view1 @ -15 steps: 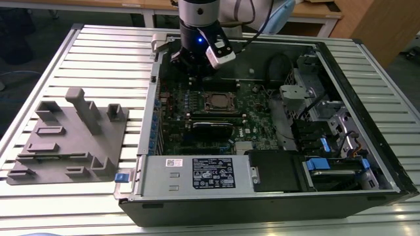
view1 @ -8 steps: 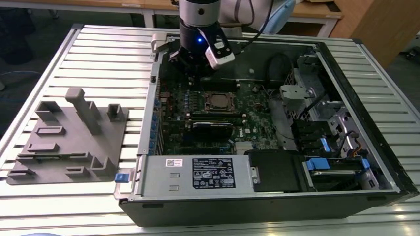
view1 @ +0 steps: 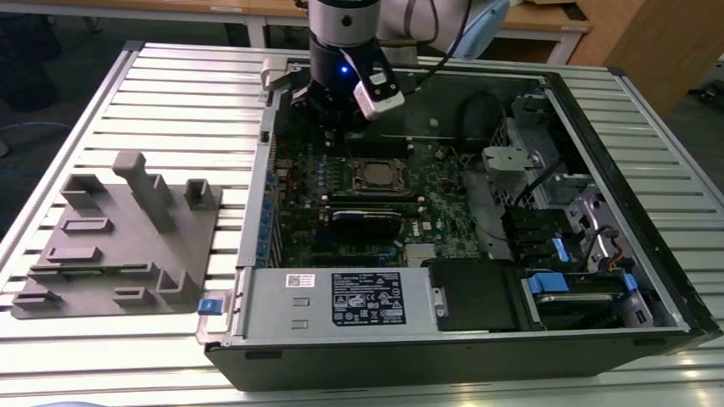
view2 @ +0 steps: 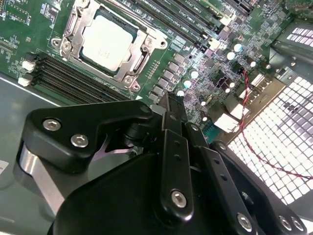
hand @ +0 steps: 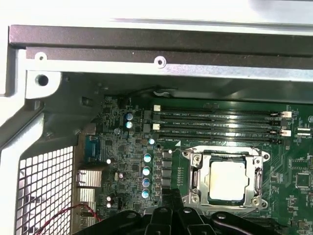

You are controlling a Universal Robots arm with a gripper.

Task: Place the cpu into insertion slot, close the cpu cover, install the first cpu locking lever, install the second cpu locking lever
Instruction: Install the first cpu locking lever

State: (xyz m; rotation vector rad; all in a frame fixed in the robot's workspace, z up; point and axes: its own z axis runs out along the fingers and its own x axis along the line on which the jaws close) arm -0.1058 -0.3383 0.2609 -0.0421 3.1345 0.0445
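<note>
Second wrist view: the black gripper (view2: 167,100) hangs above a green motherboard, just off one corner of the insertion slot (view2: 138,58) and touching nothing. It is closed, and nothing can be seen in its grasp.

The cpu (view2: 105,41), a flat square chip with a pale metal top, already lies seated in the insertion slot. The cpu cover (view2: 72,30), a thin metal frame with a square cut-out, lies flat over the chip's edges, so the first two steps look done. It is not clear whether either locking lever is latched.

A row of long black memory slots (view2: 73,78) runs along the slot's near side, between the slot and the gripper's body. From the gripper, the insertion slot lies diagonally ahead and lower down, near but clearly apart.

In the exterior view, the arm stands over the open computer case (view1: 650,203), on the side of the insertion slot nearer the case's back wall. The slot sits towards the middle of the board.
</note>
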